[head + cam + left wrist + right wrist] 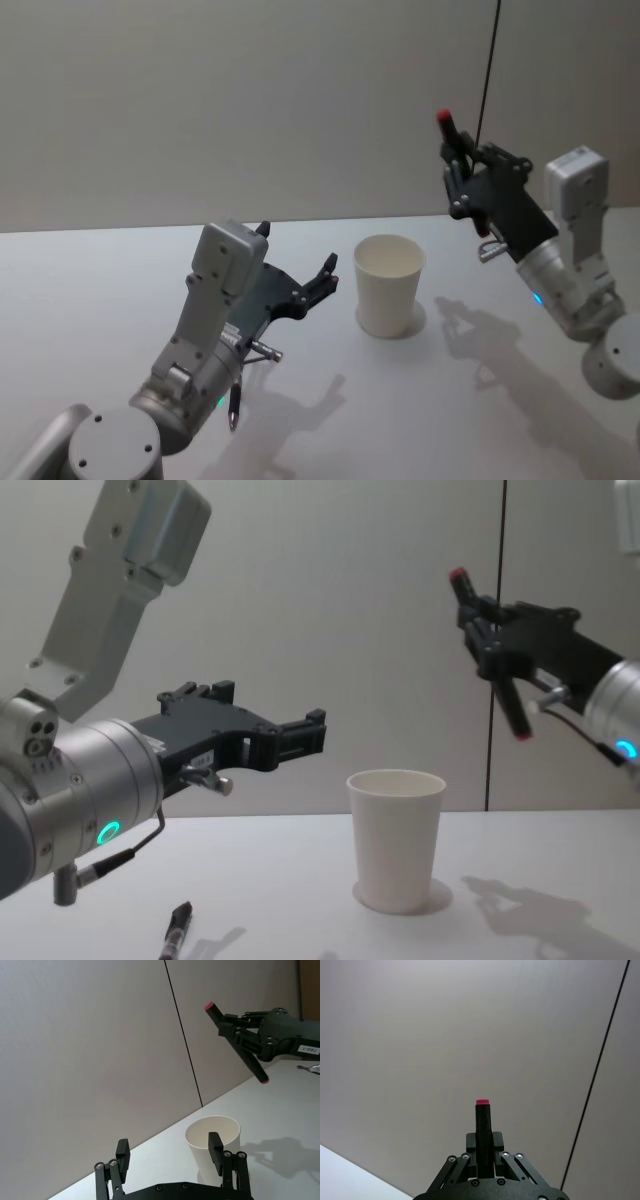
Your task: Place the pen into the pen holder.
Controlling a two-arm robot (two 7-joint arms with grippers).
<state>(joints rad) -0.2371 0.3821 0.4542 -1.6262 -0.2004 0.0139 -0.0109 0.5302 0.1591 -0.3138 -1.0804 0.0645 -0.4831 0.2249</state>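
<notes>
Black with red tips, the pen (513, 708) is pinched tight in the right gripper (480, 630), held high and tilted, probably ready to drop in. The pen holder (396, 840) stands below those jaws, a little aside. The left gripper (297, 248) hangs spread wide and empty near it.

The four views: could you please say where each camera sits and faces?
Head view: high, looking down at the table; open left hand, right hand holding the pen.
Chest view: low, facing across the table at the pen holder; both hands.
Left wrist view: on the left hand, facing pen holder and right hand.
Right wrist view: on the right hand, facing the wall; pen gripped.
Head and chest share the pen holder.
</notes>
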